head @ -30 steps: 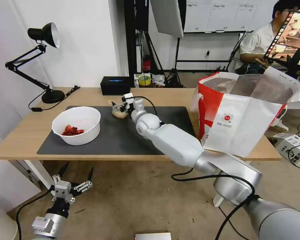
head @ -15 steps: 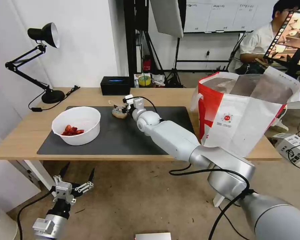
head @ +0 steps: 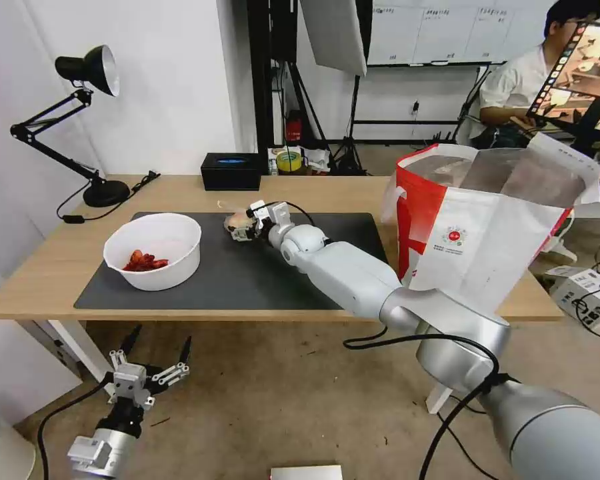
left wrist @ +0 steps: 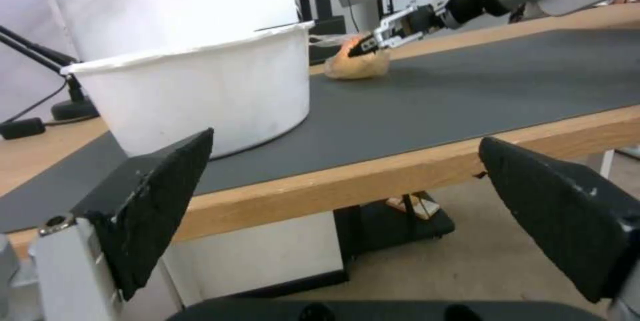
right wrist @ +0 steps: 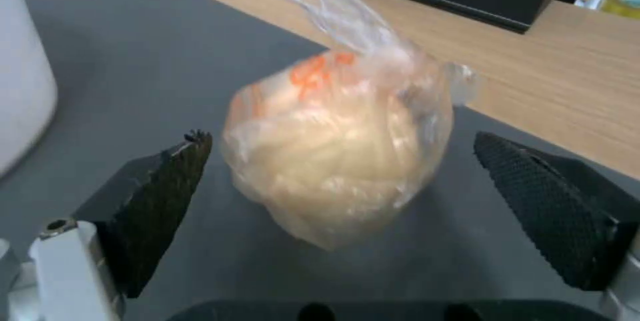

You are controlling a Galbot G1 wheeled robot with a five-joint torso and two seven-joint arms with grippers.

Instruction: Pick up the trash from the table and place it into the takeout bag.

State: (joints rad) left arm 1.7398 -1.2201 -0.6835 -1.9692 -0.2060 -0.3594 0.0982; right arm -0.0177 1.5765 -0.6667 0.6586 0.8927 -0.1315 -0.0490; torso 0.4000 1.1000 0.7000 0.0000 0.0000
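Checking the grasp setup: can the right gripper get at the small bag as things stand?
Probably yes: the right gripper is open with a finger on each side of the small clear bag, nothing between them.

A small clear bag (right wrist: 340,146) holding a beige lump is seen on the far part of the dark grey mat (head: 247,280), its twisted top raised. A white bowl (head: 155,250) with red scraps is set on the mat's left. The white-and-red takeout bag (head: 487,227) stands open at the table's (head: 40,287) right end.
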